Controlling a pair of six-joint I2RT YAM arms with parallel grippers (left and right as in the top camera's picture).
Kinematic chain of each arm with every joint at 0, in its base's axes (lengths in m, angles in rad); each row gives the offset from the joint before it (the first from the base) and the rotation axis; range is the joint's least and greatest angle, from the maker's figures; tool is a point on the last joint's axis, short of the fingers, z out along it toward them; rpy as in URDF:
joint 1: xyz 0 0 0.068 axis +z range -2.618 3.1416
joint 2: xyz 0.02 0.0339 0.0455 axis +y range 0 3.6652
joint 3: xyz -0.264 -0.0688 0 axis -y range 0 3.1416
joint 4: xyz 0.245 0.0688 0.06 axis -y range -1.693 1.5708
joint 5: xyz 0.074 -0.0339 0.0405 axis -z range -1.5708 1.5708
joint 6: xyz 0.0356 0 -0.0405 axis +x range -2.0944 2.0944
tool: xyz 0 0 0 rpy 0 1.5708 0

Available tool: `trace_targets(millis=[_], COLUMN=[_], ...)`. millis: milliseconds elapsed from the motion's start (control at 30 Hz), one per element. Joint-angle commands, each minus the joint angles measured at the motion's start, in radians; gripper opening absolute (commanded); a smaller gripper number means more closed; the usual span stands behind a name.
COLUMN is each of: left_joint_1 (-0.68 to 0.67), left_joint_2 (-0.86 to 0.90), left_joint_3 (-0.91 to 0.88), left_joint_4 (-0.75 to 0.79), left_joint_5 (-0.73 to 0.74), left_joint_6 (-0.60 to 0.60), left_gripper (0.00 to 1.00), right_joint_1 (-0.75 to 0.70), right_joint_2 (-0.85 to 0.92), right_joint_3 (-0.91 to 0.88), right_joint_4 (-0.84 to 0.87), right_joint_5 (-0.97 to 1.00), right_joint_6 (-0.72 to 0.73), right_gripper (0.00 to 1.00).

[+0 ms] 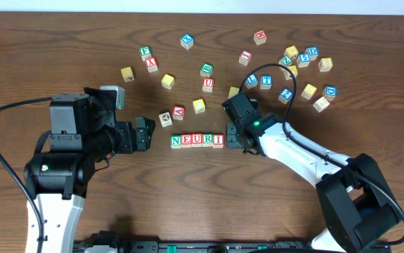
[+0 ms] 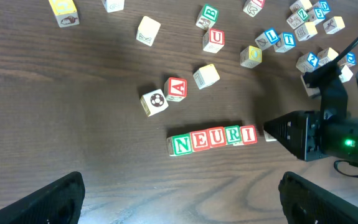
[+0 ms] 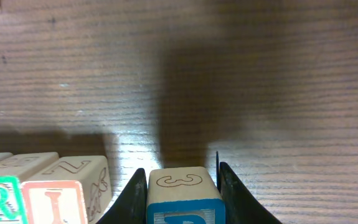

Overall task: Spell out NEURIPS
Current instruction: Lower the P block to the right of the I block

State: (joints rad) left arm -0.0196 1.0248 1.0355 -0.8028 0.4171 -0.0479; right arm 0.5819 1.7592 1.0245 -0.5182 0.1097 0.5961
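Note:
A row of letter blocks reading N E U R I point(image 1: 197, 140) lies on the wooden table; it also shows in the left wrist view point(image 2: 213, 139). My right gripper point(image 1: 233, 137) is shut on a blue-lettered block point(image 3: 183, 196), held just right of the I block point(image 3: 63, 190), a small gap apart. My left gripper point(image 1: 143, 133) is open and empty, left of the row, its fingers wide apart above bare wood point(image 2: 179, 199).
Loose blocks are scattered behind the row: a ball block point(image 1: 165, 119), a red A point(image 1: 178, 112), a yellow block point(image 1: 199, 105), a red U point(image 1: 208, 85), a green B point(image 1: 206, 69). A cluster of several blocks point(image 1: 303, 67) lies at the back right.

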Motion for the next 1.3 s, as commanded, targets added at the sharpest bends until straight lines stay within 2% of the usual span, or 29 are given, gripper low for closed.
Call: trace_targets(millis=[0, 367, 467, 533, 1267], left_joint_1=[0.006, 0.006, 0.006, 0.006, 0.006], left_joint_2=[-0.006, -0.006, -0.006, -0.006, -0.006], left_joint_3=[0.014, 0.014, 0.014, 0.014, 0.014], left_joint_4=[0.002, 0.002, 0.002, 0.002, 0.002], left_joint_5=[0.009, 0.009, 0.009, 0.009, 0.009], left_joint_6=[0.01, 0.01, 0.01, 0.01, 0.01], left_gripper=[0.98, 0.98, 0.98, 0.98, 0.98], right_joint_1=[0.016, 0.024, 0.028, 0.029, 0.029], right_joint_2=[0.01, 0.01, 0.01, 0.01, 0.01], right_joint_3=[-0.029, -0.039, -0.04, -0.04, -0.04], right_joint_4=[0.015, 0.036, 0.036, 0.038, 0.055], right_joint_5=[0.02, 0.022, 0.023, 0.022, 0.023], right_joint_6=[0.032, 0.032, 0.032, 0.032, 0.032], right_gripper=[0.15, 0.16, 0.25, 0.26, 0.28])
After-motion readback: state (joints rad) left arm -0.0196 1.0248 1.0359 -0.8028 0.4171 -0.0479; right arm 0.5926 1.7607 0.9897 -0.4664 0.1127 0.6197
